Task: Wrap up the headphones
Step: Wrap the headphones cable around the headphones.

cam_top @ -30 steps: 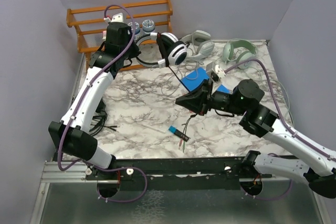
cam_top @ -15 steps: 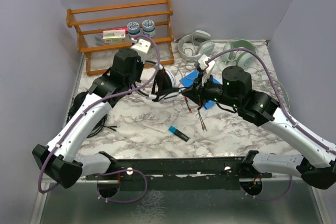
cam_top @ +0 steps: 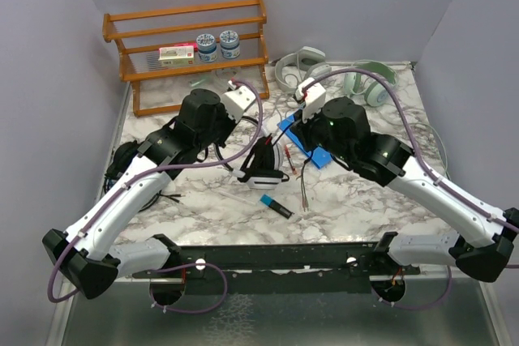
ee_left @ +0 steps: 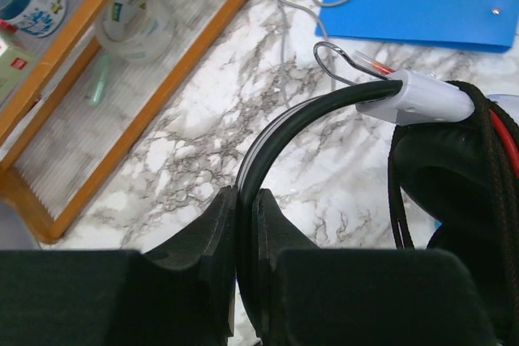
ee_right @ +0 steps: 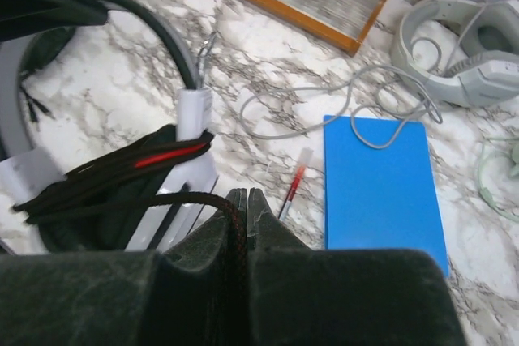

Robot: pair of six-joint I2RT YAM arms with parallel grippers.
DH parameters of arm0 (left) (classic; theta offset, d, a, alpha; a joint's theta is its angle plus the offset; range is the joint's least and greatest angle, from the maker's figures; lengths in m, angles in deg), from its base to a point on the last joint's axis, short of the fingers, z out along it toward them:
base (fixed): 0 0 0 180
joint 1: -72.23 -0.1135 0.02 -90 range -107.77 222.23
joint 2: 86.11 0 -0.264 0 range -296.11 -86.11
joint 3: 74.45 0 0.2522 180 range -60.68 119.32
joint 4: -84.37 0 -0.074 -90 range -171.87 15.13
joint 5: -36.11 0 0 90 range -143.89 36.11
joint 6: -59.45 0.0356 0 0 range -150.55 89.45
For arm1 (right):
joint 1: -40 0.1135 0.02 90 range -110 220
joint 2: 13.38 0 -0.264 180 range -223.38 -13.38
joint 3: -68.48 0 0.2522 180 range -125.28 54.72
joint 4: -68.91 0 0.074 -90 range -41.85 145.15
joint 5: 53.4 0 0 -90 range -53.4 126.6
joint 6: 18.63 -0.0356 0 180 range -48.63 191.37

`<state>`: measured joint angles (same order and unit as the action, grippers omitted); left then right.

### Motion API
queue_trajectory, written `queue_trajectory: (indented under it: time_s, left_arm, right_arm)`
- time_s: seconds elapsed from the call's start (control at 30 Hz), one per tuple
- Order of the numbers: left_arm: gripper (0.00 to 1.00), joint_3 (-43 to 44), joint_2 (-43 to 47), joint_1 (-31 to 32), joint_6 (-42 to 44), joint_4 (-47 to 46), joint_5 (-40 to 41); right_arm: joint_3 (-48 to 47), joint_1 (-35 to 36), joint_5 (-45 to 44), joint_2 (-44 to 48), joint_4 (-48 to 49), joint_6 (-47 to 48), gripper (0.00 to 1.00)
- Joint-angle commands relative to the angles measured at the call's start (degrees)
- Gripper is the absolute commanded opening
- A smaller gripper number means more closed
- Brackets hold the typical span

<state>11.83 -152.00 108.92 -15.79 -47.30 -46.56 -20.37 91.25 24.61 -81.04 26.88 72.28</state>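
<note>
The white-and-black headphones hang over the middle of the marble table. My left gripper is shut on their thin black headband, and in the top view the left gripper sits just left of the ear cups. Black-and-red braided cable is wound in several turns around the headphones. My right gripper is shut on a strand of that cable, just right of the headphones. The loose cable end dangles below the right gripper.
A blue pad lies beyond the right gripper, with a red pen beside it. A pale grey-white pair and a pale green pair lie at the back. A wooden rack stands back left. A blue-black marker lies near the front.
The left arm has carried the headphones from beside the rack toward the table's middle. The right gripper has swung down and back beside them, and the cable end has moved with it.
</note>
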Motion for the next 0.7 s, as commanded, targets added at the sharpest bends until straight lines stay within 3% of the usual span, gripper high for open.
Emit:
queue_trajectory:
  time_s: [0.0, 0.07, 0.13, 0.33, 0.57, 0.67]
  left_arm:
    - [0.00, 1.56, 1.02, 0.75, 1.33, 2.16, -8.88]
    - [0.00, 2.41, 1.22, 0.75, 0.54, 2.77, -13.72]
    - [0.00, 3.25, 1.78, 0.75, -1.88, 2.63, -16.74]
    - [0.00, 9.34, 0.73, 0.73, -15.14, 3.58, -19.56]
    - [0.00, 18.03, -1.01, 0.73, -32.53, 4.24, -23.55]
    - [0.00, 22.56, -2.66, 0.75, -39.48, 5.54, -26.11]
  right_arm:
    - [1.17, -2.20, -5.27, -3.11, 2.43, -0.75, 0.06]
    - [2.02, -3.17, -4.11, -4.03, 3.40, -2.55, 0.12]
    - [3.91, -4.69, -2.06, -3.83, 5.18, -3.45, 0.24]
    - [14.14, -11.76, 7.37, 0.55, 15.60, -6.48, 0.29]
    - [25.73, -12.66, 14.86, 4.00, 30.79, -8.12, 0.40]
    - [30.67, -12.72, 17.69, 5.97, 38.03, -8.53, 0.49]
